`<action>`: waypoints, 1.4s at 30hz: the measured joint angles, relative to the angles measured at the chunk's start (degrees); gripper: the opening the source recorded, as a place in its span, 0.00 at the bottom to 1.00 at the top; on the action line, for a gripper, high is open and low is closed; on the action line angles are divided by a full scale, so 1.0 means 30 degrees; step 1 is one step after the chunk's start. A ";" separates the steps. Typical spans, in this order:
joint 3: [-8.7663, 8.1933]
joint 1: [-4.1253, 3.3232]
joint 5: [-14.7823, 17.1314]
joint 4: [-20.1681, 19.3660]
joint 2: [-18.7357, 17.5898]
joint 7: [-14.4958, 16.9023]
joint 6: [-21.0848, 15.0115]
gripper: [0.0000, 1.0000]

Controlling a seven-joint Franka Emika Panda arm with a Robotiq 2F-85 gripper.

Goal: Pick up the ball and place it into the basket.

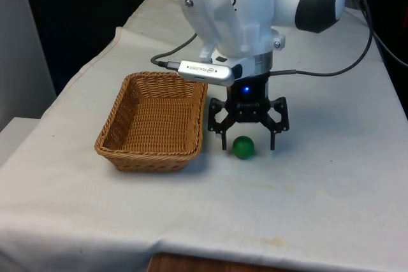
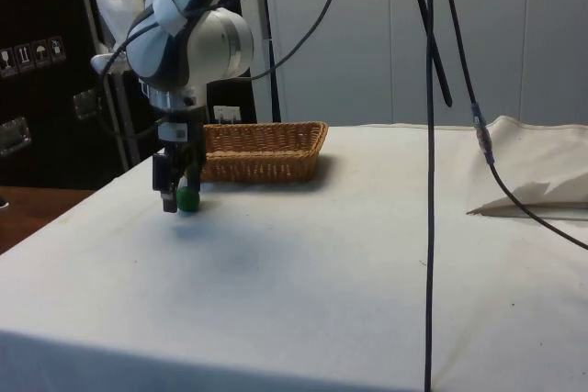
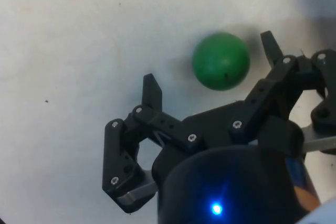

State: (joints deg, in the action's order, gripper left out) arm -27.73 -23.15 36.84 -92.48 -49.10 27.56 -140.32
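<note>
White-clothed tabletop [image 1: 319, 176]: we note the small green ball [image 1: 243, 146] resting between the spread black pincer [image 1: 248, 146] fingers, rectangular woven wicker basket [image 1: 155, 121] at nine o'clock. Grasp step; next, close, then lift.

We see a green ball [image 1: 243, 146] with a smooth, faintly glossy skin, lying on matt white cloth [image 1: 306, 189] that is lightly creased. Just beside the ball, the basket [image 1: 155, 121] is rough woven wicker. Over the ball, the gripper [image 1: 248, 146] looks like matt black plastic with small shiny screw heads.
</note>
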 measured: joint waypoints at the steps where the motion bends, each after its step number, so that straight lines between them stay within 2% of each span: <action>1: 0.0000 0.0000 0.0000 0.0000 0.0000 0.0000 0.0019 1.00; 9: 0.0000 0.0000 0.0000 -0.0038 -0.0076 0.0019 0.0057 1.00; 10: 0.0000 0.0000 0.0000 -0.0038 -0.0076 0.0019 0.0057 0.97; 11: 0.0000 0.0000 0.0000 -0.0019 -0.0076 0.0019 0.0057 0.82; 12: 0.0000 0.0000 0.0000 -0.0019 -0.0076 0.0019 0.0057 0.73; 13: 0.0000 0.0000 0.0000 -0.0019 -0.0076 0.0019 0.0057 0.73; 16: 0.0000 0.0000 0.0000 -0.0019 -0.0076 0.0019 0.0057 0.42; 19: 0.0000 0.0000 0.0000 -0.0019 -0.0076 0.0019 0.0057 0.15; 20: 0.0000 0.0000 0.0000 -0.0019 -0.0076 0.0019 0.0057 0.00; 32: -0.0115 -0.0038 0.0000 0.0038 0.0057 0.0019 0.0095 0.00; 42: -0.0439 -0.0267 -0.0420 -0.0649 0.1662 0.0019 0.0821 0.00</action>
State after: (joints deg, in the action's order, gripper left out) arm -29.05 -23.95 35.58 -94.42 -44.12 27.62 -137.85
